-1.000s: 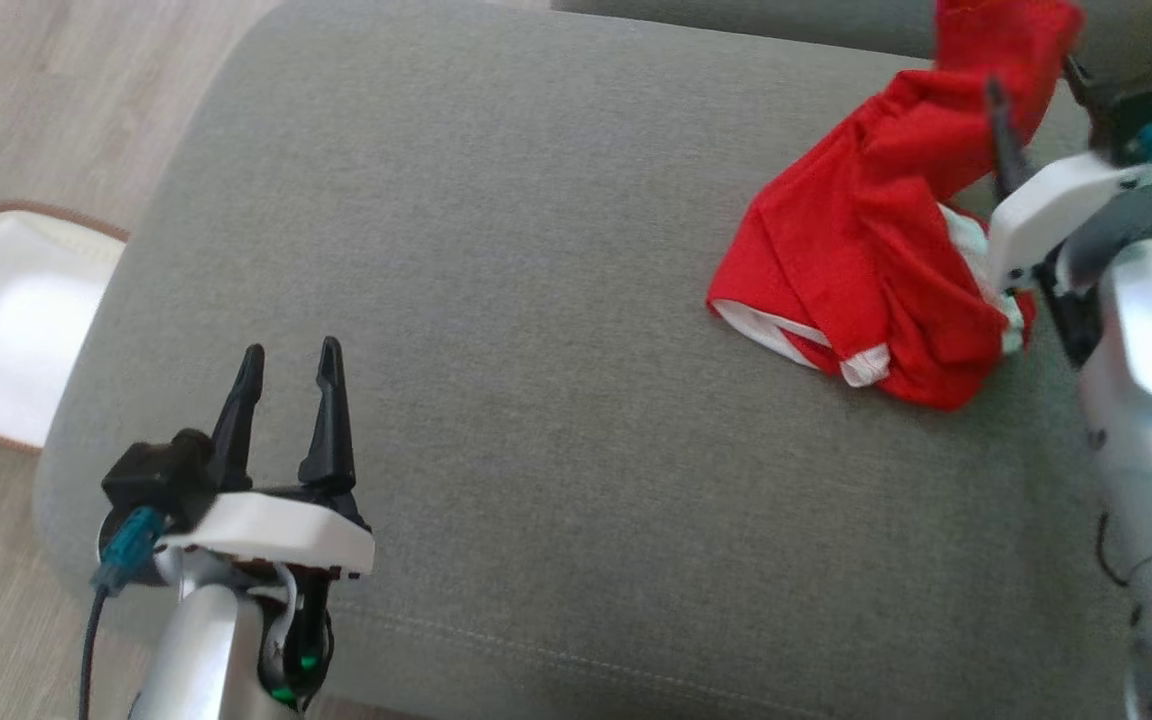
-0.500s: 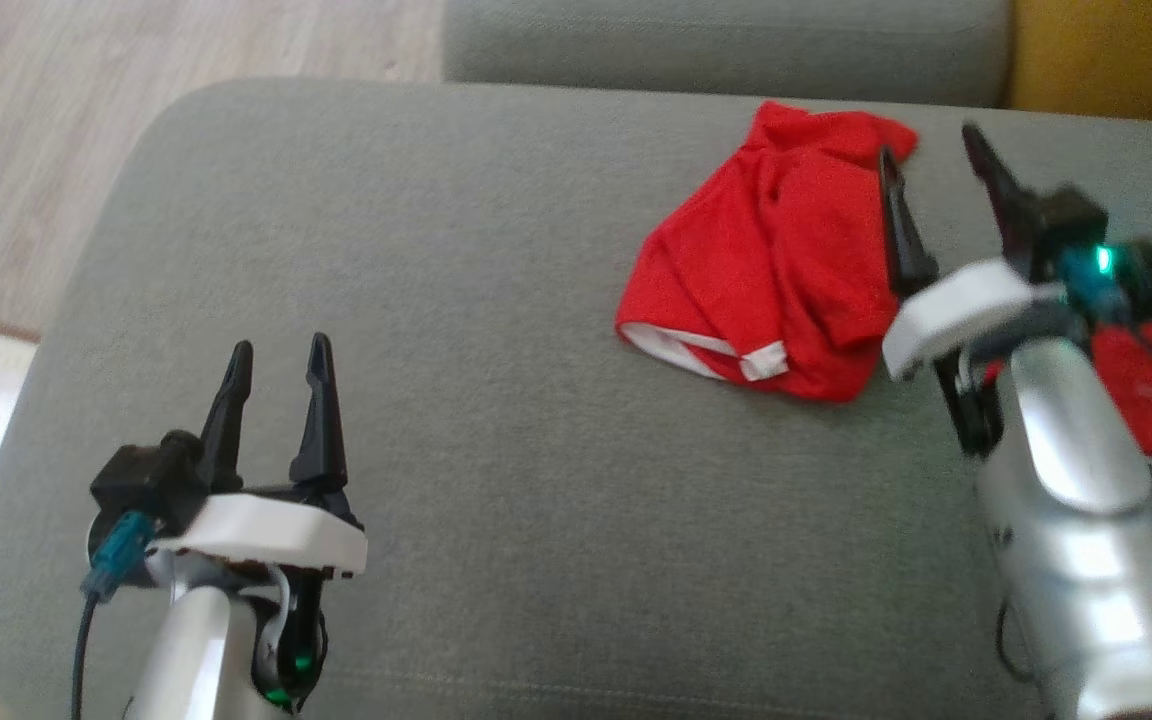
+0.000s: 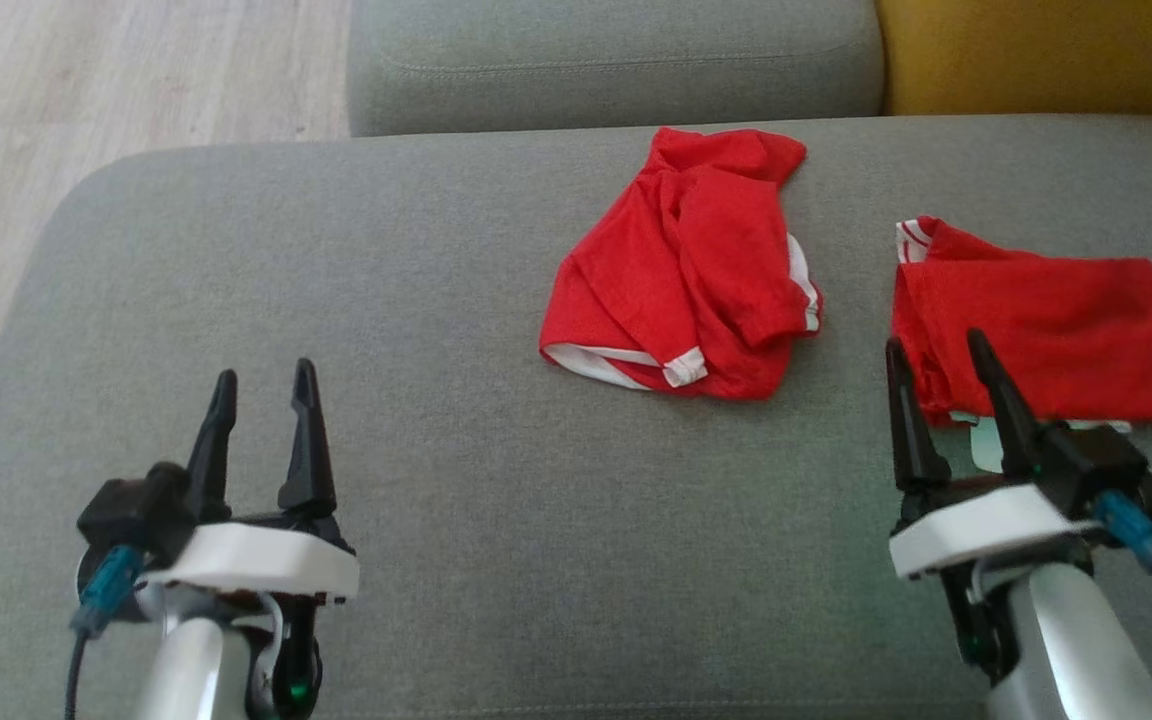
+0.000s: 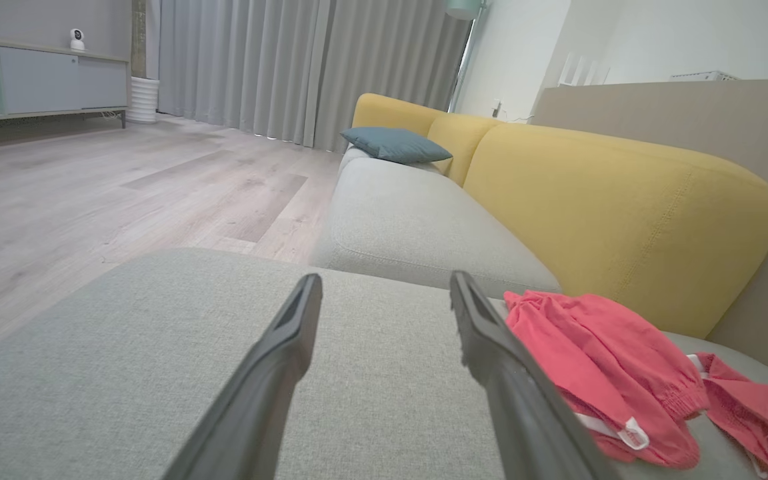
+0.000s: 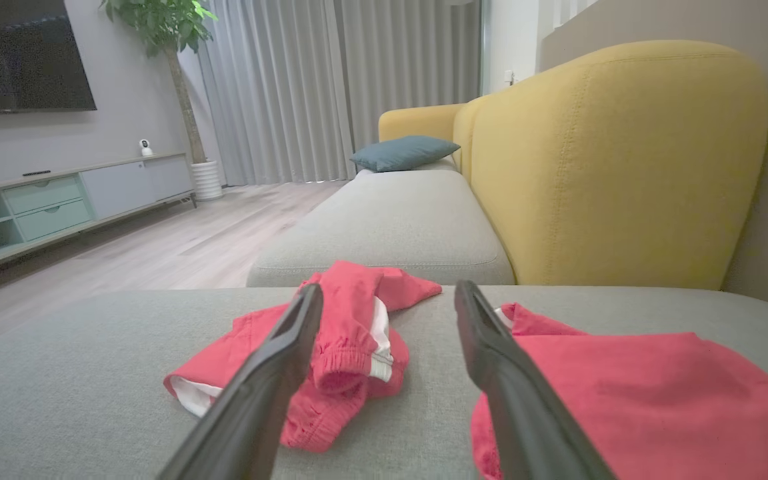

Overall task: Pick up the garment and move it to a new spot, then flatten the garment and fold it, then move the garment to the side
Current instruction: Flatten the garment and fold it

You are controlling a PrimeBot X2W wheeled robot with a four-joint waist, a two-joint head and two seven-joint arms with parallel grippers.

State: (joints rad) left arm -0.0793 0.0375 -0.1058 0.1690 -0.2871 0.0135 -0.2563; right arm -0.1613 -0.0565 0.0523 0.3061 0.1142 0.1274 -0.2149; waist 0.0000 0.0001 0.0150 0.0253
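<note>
Head view: crumpled red garment [image 3: 681,300] on grey seat [image 3: 496,480]; left gripper [image 3: 265,370], right gripper [image 3: 935,340] both spread, empty. Recommended: pinch opposite edges, pull flat.

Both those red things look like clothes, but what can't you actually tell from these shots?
- Crumpled red garment: its own folds hide what kind of clothing it is.
- Flat red garment: the right wrist view's bottom and right edges cut it off; in the head view the right gripper covers its near corner.
- Pale patch under that corner: too small to identify, and half hidden by the gripper.
</note>
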